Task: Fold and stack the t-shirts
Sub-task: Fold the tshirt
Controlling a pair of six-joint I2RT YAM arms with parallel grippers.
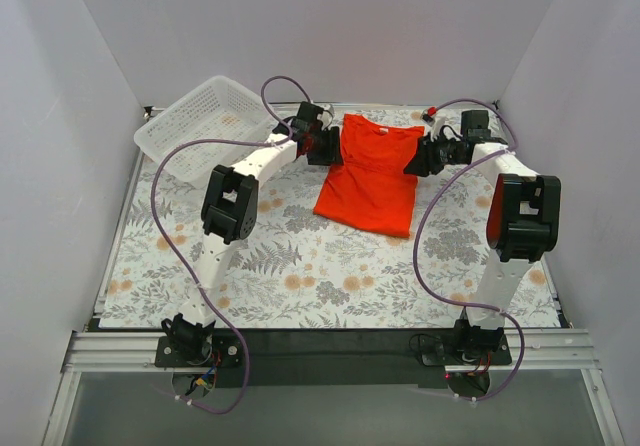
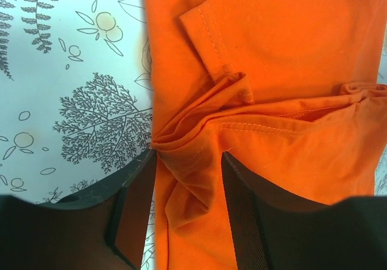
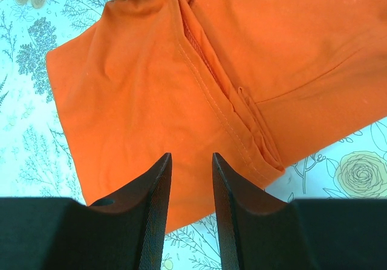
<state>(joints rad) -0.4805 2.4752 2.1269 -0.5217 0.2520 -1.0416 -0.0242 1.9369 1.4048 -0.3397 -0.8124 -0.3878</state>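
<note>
Overhead, the t-shirt (image 1: 368, 176) lay at the far middle of the floral table (image 1: 300, 276), with the left gripper (image 1: 325, 148) and right gripper (image 1: 420, 158) at its two sides (basket (image 1: 205, 126) far left). Left wrist: jaws stood half apart, bunched fabric between them. Right wrist: jaws stood narrowly apart over flat fabric.

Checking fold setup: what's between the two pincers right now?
Only the orange t-shirt. Its upper part spans from the left pincer to the right pincer, one at each side edge. The top view shows it.
</note>
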